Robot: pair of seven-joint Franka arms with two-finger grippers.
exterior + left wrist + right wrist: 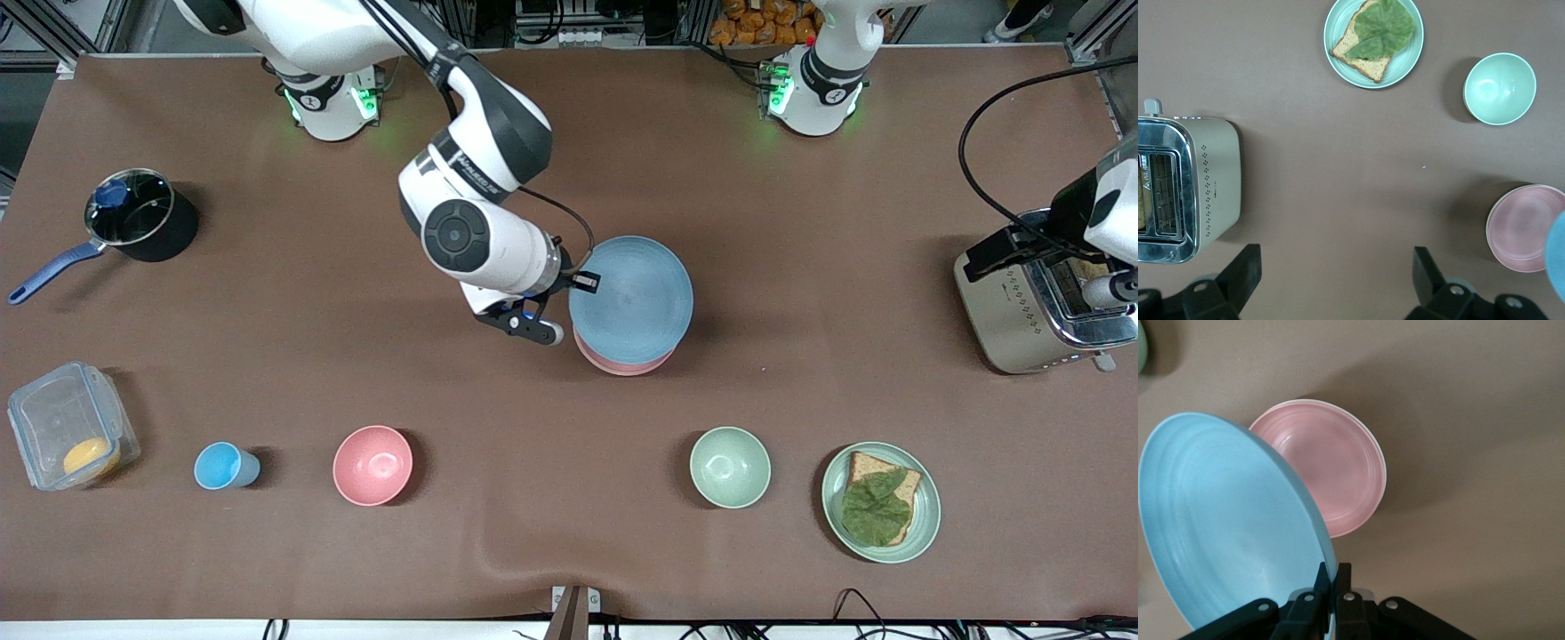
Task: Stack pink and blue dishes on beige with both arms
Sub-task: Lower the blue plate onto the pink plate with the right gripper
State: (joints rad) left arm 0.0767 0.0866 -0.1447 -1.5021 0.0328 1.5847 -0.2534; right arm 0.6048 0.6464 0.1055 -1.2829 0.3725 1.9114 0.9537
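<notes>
My right gripper [582,283] [1336,577] is shut on the rim of the light blue plate [631,298] [1225,520]. It holds the plate tilted in the air over the pink plate [622,363] [1331,473] in the middle of the table. A thin cream edge [1379,463] shows under the pink plate's rim; the rest of the beige plate is hidden. My left arm [1111,204] waits high over the toaster. Its gripper [1335,273] is open and holds nothing. The left wrist view also catches the pink plate [1525,227] and a sliver of the blue plate [1558,257].
A toaster [1022,311] stands at the left arm's end. Along the edge nearest the front camera are a plastic box [71,436], a blue cup [222,465], a pink bowl [373,464], a green bowl [729,467] and a green plate with bread and lettuce [880,502]. A pot [133,213] sits at the right arm's end.
</notes>
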